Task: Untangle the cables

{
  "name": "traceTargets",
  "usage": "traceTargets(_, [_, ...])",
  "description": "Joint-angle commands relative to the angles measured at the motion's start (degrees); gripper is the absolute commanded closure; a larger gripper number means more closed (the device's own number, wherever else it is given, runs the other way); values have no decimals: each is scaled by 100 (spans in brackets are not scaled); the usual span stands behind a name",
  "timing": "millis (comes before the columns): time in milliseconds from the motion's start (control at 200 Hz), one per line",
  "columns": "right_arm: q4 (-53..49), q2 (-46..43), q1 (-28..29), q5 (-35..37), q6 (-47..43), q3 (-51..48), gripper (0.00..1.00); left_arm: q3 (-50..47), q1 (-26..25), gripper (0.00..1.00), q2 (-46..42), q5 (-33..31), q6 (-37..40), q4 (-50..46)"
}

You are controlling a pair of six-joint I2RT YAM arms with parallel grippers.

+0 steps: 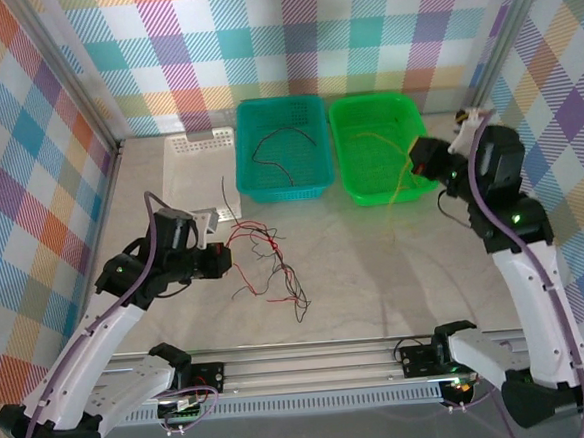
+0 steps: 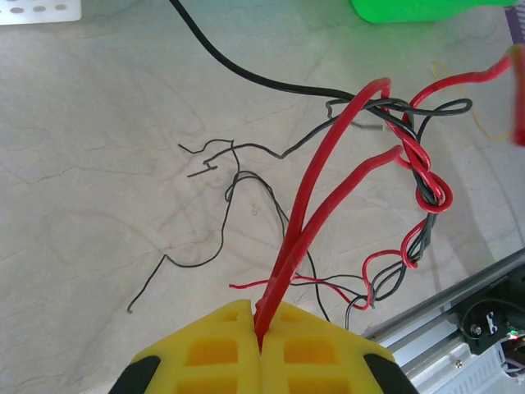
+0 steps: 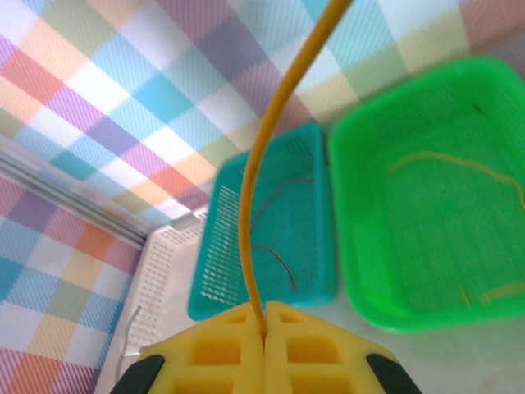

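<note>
A tangle of thin red and black cables [image 1: 270, 269] lies on the table in front of the left arm. My left gripper [image 1: 219, 259] is shut on a red cable [image 2: 328, 180], which rises from the yellow fingertips [image 2: 262, 318] and runs into the twisted knot [image 2: 426, 185]. My right gripper [image 1: 420, 160] hovers over the right edge of the green basket [image 1: 374, 98], shut on a yellow cable [image 3: 253, 172] that hangs down [image 1: 402, 183] below it. In the right wrist view this gripper's yellow fingers [image 3: 264, 322] pinch that cable.
A teal basket [image 1: 279, 102] beside the green one holds a dark cable [image 1: 279, 143]. Yellow cables [image 3: 459, 164] lie in the green basket. A white perforated basket [image 1: 191, 176] sits at the back left. A metal rail [image 1: 312, 363] runs along the near edge.
</note>
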Motion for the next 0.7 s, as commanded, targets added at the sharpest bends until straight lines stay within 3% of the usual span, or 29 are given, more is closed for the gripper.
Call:
traceTargets(0, [-550,581,8,-338,-345,995,100,-140,28,100,85,246,-63,413])
traceTargets(195, [-1042,1840,8,-371,-573,3192,100,-305,31,100,199,232,-27,556])
traceTargets(445, [-2012,3860,8,-192,-791,6925,100,-373,27,100,320,237,21,616])
traceTargets(695, [-1025,4655,-46,-203,-683,7814,100,-459,27,100,357,247,8,634])
